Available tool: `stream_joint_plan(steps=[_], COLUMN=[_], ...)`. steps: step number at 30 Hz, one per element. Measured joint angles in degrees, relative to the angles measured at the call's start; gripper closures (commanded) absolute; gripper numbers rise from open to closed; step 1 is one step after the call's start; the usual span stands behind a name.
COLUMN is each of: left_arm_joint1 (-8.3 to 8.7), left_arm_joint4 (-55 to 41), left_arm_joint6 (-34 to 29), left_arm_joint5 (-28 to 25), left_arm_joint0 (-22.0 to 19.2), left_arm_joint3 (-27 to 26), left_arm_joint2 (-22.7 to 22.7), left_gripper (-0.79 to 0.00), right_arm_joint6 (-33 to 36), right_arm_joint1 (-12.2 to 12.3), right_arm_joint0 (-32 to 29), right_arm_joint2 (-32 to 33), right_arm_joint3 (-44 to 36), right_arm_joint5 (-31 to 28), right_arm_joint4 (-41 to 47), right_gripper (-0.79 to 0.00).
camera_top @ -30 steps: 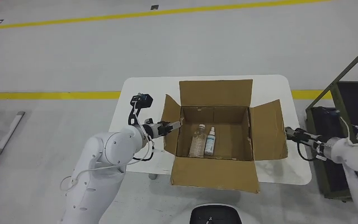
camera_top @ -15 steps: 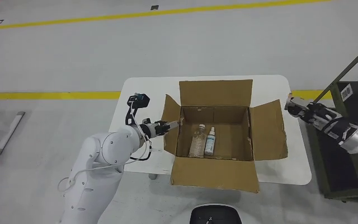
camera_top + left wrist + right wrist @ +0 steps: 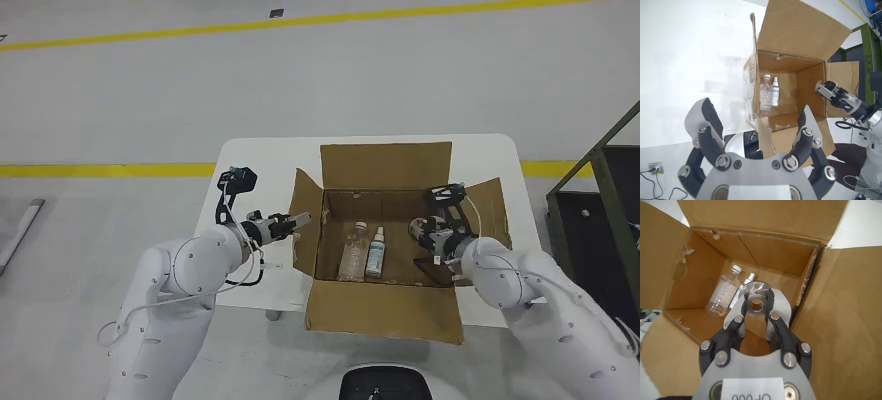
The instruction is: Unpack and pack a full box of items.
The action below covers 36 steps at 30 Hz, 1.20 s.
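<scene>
An open cardboard box (image 3: 385, 165) stands in the middle of the white table (image 3: 250, 165). A clear plastic bottle (image 3: 353, 252) and a small white spray bottle (image 3: 376, 252) lie side by side on its floor, toward the left. My right gripper (image 3: 757, 294) hangs over the right part of the box's opening, shut on a metal flanged ring (image 3: 755, 302). From the top it sits at the gripper tip (image 3: 420, 228). My left gripper (image 3: 757, 115) is open just outside the box's left flap (image 3: 305, 225), whose torn edge rises between its fingers (image 3: 705, 113).
A green metal frame (image 3: 600, 175) stands off the table's right end. Bare table surface lies left of the box (image 3: 687, 47). The box's four flaps spread outward; the near one (image 3: 385, 312) overhangs the table's front edge.
My right arm has swung in from beyond the table's right edge to above the box's right side. My left gripper has drawn back slightly from the left flap.
</scene>
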Motion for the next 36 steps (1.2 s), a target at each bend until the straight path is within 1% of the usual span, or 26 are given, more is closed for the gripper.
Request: stream_joint_plan(steps=[1, 4, 7, 14, 18, 20, 21, 23, 26, 27, 28, 29, 30, 36], left_arm_joint1=[0.05, 0.13, 0.18, 0.23, 0.24, 0.26, 0.27, 0.32, 0.37, 0.39, 0.41, 0.42, 0.42, 0.43], left_arm_joint4=[0.01, 0.18, 0.27, 0.46, 0.56, 0.58, 0.60, 0.73, 0.71, 0.72, 0.78, 0.81, 0.83, 0.76], left_arm_joint6=[-0.01, -0.02, -0.11, -0.32, -0.32, -0.32, -0.36, -0.49, -0.52, -0.50, -0.54, -0.60, -0.63, -0.63], left_arm_joint5=[-0.04, -0.11, -0.27, -0.47, -0.47, -0.42, -0.40, -0.32, -0.19, -0.19, -0.19, -0.19, -0.19, -0.41], left_arm_joint0=[0.21, 0.49, 0.47, 0.12, 0.01, 0.03, 0.07, 0.20, 0.43, 0.50, 0.58, 0.62, 0.65, 0.61], left_arm_joint3=[-0.11, -0.33, -0.35, -0.13, -0.11, -0.14, -0.17, -0.29, -0.58, -0.64, -0.69, -0.74, -0.78, -0.91], left_arm_joint2=[-0.23, -0.57, -0.77, -0.82, -0.76, -0.83, -0.88, -1.06, -1.35, -1.39, -1.42, -1.42, -1.42, -1.20], left_gripper=[-0.785, -0.785, -0.785, -0.785, -0.785, -0.785, -0.785, -0.785, -0.785, -0.785, -0.785, -0.785, -0.785, -0.785], right_arm_joint6=[-0.25, -0.48, -1.05, -2.17, -2.46, -2.67, -2.79, -3.29, -3.63, -3.72, -3.80, -3.83, -3.84, -3.76], right_arm_joint1=[-0.43, -1.67, -2.97, -5.66, -7.06, -7.81, -8.13, -8.80, -9.52, -9.69, -9.87, -9.97, -10.04, -9.79], right_arm_joint0=[1.54, 5.28, 8.49, 13.54, 15.69, 16.56, 16.87, 17.46, 18.08, 18.21, 18.33, 18.40, 18.43, 17.63], right_arm_joint2=[-2.31, -6.80, -10.20, -15.48, -18.44, -19.83, -20.34, -21.32, -21.94, -21.99, -21.97, -21.89, -21.75, -18.90], right_arm_joint3=[2.14, 7.78, 13.11, 22.06, 26.74, 28.84, 29.60, 30.99, 32.40, 32.70, 32.96, 33.05, 33.06, 29.57], right_arm_joint5=[1.24, 3.98, 5.15, 4.53, 3.61, 3.39, 3.31, 3.20, 3.09, 3.03, 2.95, 2.89, 2.85, 2.37], right_arm_joint4=[-2.37, -4.74, -4.38, -1.66, -1.85, -1.83, -1.72, -1.64, -1.38, -1.26, -1.15, -1.11, -1.11, -0.78], right_gripper=[0.000, 0.000, 0.000, -0.003, -0.114, -0.114, -0.132, -0.215, -0.262, -0.302, -0.366, -0.720, -0.785, -0.785])
